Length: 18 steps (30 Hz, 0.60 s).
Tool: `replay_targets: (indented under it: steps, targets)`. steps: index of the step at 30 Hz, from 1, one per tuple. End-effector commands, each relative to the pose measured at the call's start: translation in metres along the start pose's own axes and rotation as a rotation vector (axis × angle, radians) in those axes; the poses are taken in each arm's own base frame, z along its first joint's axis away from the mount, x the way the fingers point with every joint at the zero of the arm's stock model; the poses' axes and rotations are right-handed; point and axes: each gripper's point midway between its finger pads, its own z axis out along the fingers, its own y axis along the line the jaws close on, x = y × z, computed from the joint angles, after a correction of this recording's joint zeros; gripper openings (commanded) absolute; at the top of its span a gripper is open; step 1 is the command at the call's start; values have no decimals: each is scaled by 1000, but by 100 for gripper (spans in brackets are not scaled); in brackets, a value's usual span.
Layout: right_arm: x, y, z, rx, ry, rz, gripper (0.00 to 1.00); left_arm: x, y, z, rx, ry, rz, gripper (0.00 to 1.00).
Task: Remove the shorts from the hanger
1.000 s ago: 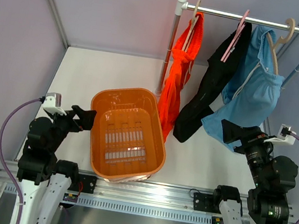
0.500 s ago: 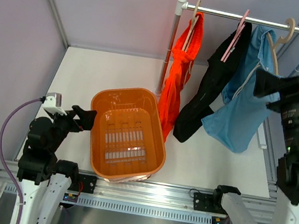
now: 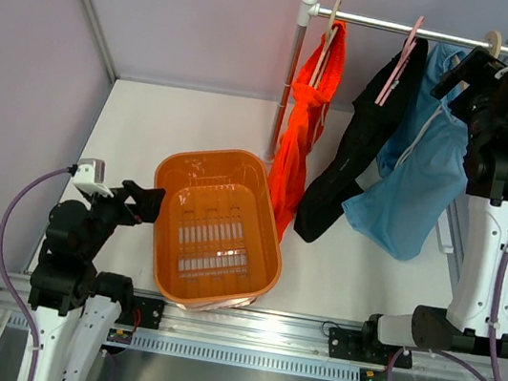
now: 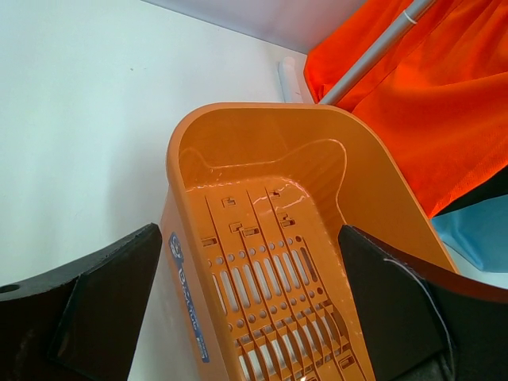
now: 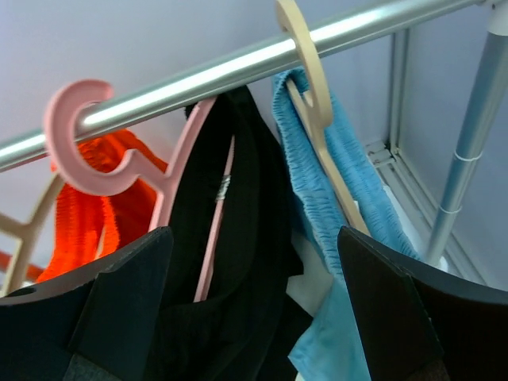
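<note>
Above the white worktop [image 3: 148,125], orange shorts [image 3: 299,140], black shorts [image 3: 356,158] and light blue shorts [image 3: 420,178] all hang from the rail [image 5: 238,67] just ahead of the open, empty right jaws, while the left jaws gape facing the basket [image 3: 219,229], so nothing is removed yet.

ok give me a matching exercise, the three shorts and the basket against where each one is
Things:
1. orange shorts
2. black shorts
3. light blue shorts
4. basket

Places:
a. on the table
b. on the pink hanger
c. end of the rail farthest from the basket
d. end of the rail nearest the basket

Pairs: 1-d, 2-b, 3-c, 4-a
</note>
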Motion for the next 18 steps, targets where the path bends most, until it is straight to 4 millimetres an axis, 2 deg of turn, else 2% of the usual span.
replay_targets:
  steps: [1,2,5,10,14,18]
  targets:
    - [-21,-15,0,79,-85,-50,93,-10,-12,-3,62,-50,13,99]
    - [-22,-27,5,113,-88,-54,93,-11,-12,-3,63,-53,14,99]
    - [-12,-33,25,144,-78,-65,93,-12,-13,-5,68,-64,14,99]
    - [-13,-36,49,167,-117,-74,93,-14,-14,-8,74,-76,15,99]
    - [-12,-29,71,135,-148,-80,93,-14,-16,-9,80,-80,18,99]
    - [-6,-34,88,169,-148,-91,93,-15,-16,-10,83,-86,19,99]
